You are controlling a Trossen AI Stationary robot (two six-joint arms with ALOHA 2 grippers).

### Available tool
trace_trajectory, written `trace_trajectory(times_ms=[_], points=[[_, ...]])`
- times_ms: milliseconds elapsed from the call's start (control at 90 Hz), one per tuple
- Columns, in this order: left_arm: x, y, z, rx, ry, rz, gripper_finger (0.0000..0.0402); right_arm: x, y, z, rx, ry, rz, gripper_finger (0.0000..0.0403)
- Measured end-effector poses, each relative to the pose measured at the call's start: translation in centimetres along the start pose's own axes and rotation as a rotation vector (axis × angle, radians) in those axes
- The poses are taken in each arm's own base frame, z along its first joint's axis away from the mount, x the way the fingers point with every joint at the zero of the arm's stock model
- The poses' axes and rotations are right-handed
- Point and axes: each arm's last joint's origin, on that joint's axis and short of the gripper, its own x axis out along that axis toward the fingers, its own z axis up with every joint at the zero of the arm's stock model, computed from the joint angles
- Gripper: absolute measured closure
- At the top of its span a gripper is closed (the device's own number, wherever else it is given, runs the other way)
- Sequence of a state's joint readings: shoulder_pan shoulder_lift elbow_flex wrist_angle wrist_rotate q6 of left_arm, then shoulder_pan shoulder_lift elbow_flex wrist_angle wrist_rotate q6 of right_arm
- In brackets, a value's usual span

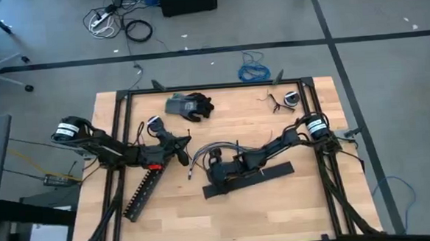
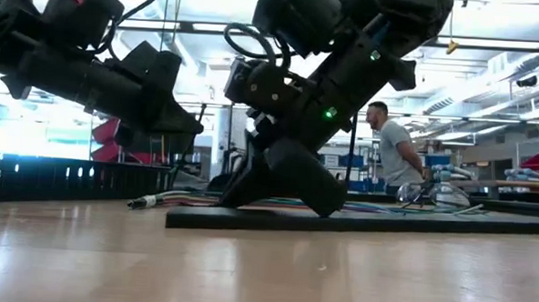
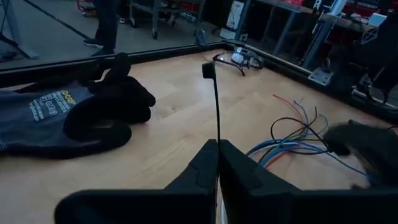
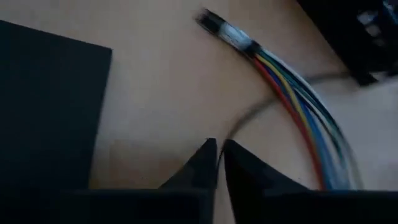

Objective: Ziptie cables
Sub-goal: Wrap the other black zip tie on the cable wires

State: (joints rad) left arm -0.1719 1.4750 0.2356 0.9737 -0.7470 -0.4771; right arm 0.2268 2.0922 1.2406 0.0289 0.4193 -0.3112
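A pale wooden table (image 1: pixel 227 208) with a black frame is sitting on a grey floor crossed by dark tape lines, and a loose blue cable loop (image 1: pixel 254 68) is lying on the floor just beyond its far edge. The left gripper (image 3: pixel 218 163) is hovering over the table's left half with its fingers pressed together on a ziptie (image 3: pixel 216 106), a thin black strip rising upright from between them. The right gripper (image 4: pixel 217 163) is reaching low over the table's middle, fingers nearly touching, and whether they are pinching anything cannot be told. The cables (image 1: pixel 199 157), coloured wires fanning apart at the ends, are lying on the wood between the two grippers, running beside a wide flat black bar (image 1: pixel 277 172). A black slotted duct (image 1: pixel 143 192) is lying at an angle under the left arm. A dark work glove (image 1: pixel 188 106) is resting near the far edge. In the bright workshop beyond the table, a person (image 2: pixel 393 147) is standing.
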Motion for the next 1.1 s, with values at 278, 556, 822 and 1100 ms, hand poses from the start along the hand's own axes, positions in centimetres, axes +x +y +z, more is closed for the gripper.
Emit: trace_trajectory(times_ms=[278,556,822,1100], points=[[0.0,0.0,0.0,-0.001,0.003,-0.009,0.0401,-2.0,-1.6,1.4,0.023,-0.051,-0.093,0.0402],[0.0,-0.3,0.1,-0.021,0.016,-0.074,0.0402,-3.1,-4.1,3.0,0.011,-0.09,-0.209,0.0402],[0.1,-0.7,0.2,-0.031,0.049,-0.153,0.0402,-2.7,-6.4,3.0,0.021,-0.064,-0.229,0.0402],[0.0,-0.7,-0.1,-0.016,0.081,-0.166,0.0401,-2.6,-6.4,2.6,0.017,-0.024,-0.222,0.0403]])
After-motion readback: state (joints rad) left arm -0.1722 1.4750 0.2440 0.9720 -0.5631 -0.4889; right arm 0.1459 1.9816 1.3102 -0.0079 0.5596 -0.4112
